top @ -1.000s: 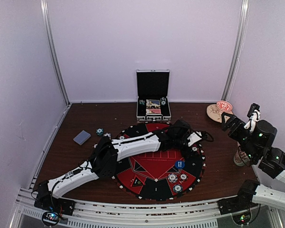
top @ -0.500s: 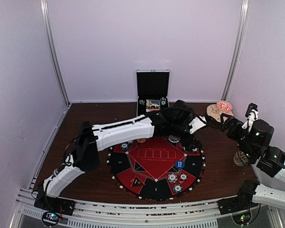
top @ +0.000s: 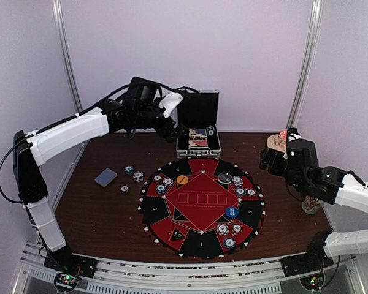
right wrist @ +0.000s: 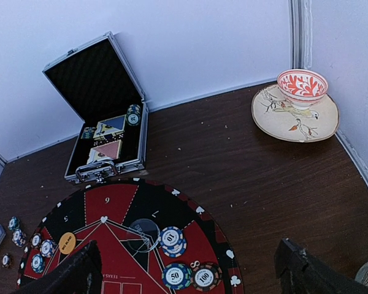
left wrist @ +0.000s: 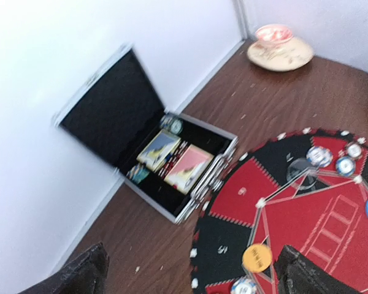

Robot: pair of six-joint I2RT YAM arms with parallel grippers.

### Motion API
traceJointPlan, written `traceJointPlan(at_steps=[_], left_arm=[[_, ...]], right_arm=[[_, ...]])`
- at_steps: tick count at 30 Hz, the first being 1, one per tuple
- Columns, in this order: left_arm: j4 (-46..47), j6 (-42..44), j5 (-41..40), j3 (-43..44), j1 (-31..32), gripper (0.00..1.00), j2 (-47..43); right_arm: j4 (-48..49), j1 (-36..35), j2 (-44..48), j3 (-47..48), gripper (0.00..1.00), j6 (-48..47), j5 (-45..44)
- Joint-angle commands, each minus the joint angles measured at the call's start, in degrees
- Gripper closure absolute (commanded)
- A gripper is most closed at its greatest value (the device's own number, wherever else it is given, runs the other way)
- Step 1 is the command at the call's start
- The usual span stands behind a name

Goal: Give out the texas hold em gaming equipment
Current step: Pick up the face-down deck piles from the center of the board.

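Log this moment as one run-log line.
left arm: high beside open case, jaws open, empty | right arm: right of mat, jaws open, empty | chips: some on mat, some on table

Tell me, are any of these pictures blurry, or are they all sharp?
Left wrist view: blurred throughout, the open case and the orange disc soft-edged. Right wrist view: sharp, the numbers on the chips readable. Top external view: evenly lit, no glare, but the chips too small to read.
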State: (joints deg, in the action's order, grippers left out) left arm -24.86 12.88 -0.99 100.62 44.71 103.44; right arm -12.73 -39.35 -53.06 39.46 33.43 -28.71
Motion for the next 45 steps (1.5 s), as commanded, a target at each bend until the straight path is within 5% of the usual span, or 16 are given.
traceJointPlan(at_steps=[1, 7, 13, 23, 45], left_arm=[[1.28, -1.46, 4.78, -11.71, -9.31, 0.02, -6.13], [4.90, -0.72, 14.63, -24.19, -22.34, 0.02, -13.67], [6.53, 1.50, 21.58, -31.32, -31.42, 0.02, -14.97], [5.38, 4.43, 23.36, -34.26, -35.11, 0.02, -10.00], [-2.34, 15.26, 18.71, -33.11, -42.88, 0.02, -2.24]], right_arm=[[-1.54, -0.02, -2.77, 4.42, 0.00, 0.10, -2.18], [-1.79, -0.02, -8.25, 6.66, 0.00, 0.76, -5.46], [8.56, -0.02, -10.55, 0.48, 0.00, -2.90, -1.53], [13.17, -2.38, -14.76, -2.57, 0.00, -3.17, 5.25], [11.97, -5.21, -13.63, -2.33, 0.00, -4.13, 1.26]])
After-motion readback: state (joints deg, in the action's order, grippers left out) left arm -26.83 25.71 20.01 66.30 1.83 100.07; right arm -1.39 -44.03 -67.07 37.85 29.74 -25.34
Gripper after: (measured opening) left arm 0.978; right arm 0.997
